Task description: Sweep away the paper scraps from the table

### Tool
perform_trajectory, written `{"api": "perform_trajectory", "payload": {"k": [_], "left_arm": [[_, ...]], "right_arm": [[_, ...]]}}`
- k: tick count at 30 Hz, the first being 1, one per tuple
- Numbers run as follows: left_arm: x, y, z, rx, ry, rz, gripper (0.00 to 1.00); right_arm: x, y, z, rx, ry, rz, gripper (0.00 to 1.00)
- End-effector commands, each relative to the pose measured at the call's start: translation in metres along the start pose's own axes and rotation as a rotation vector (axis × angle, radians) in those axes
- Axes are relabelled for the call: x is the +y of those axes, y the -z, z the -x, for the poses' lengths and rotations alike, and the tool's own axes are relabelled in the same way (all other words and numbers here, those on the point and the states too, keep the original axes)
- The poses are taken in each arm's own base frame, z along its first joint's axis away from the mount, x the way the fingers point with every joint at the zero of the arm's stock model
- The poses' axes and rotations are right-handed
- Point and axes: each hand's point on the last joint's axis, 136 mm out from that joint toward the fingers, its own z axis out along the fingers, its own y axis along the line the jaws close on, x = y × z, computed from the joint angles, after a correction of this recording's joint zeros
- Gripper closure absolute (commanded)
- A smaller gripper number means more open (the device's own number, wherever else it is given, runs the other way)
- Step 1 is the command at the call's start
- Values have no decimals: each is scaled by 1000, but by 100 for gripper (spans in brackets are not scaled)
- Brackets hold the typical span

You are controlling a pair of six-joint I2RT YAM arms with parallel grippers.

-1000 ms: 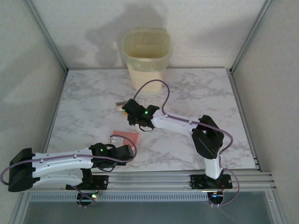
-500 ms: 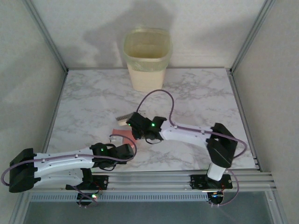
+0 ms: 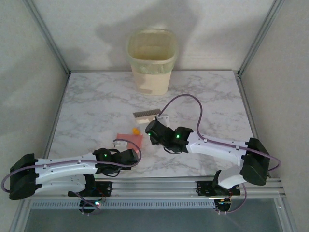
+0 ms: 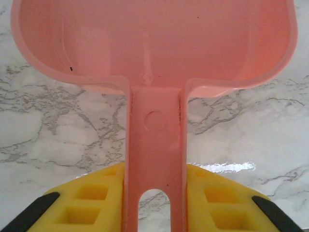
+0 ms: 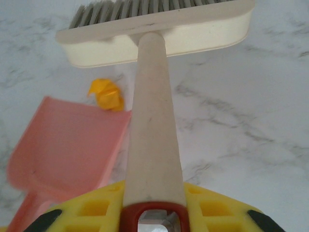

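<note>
My right gripper [image 3: 153,129] [image 5: 152,205] is shut on the cream handle of the brush [image 3: 146,114] [image 5: 157,29], whose bristles hang clear of the table [image 3: 96,101] just beyond the pan. One orange paper scrap [image 3: 136,130] [image 5: 106,94] lies at the pink dustpan's [image 3: 129,139] [image 5: 63,150] far lip, between pan and brush. At the table's near left, my left gripper [image 3: 129,155] [image 4: 154,205] is shut on the dustpan's [image 4: 154,43] flat handle. The pan's tray looks bare in the left wrist view.
A cream waste bin [image 3: 152,60] stands at the back centre of the table, against the wall. An aluminium frame [image 3: 193,182] runs along the near edge, with upright posts at the back corners.
My right arm has swung right and drawn nearer, carrying the brush from left of the pan's lip to its far right. The orange scrap now shows at the lip. The left arm stayed still.
</note>
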Motion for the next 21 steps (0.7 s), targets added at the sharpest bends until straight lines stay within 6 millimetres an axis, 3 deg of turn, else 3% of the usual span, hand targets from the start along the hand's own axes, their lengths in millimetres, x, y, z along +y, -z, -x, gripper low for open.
{"api": "perform_trajectory", "payload": {"k": [1,5,12,21], "left_arm": [[6,-5,-1,-3,21,28,100],[6,-7,-2,0,22,30,100],[9,-11,-3,-2,13,52,100],[13,-16,-5,-5,17,67,100]], "right_arm": [[-14,-4,30,-79,38,-129,100],[-10,-22,32,-35,119,-177,100],[14,-56,12,93,240,-181,100],[20,-38,-24,143,339,-152,100]]}}
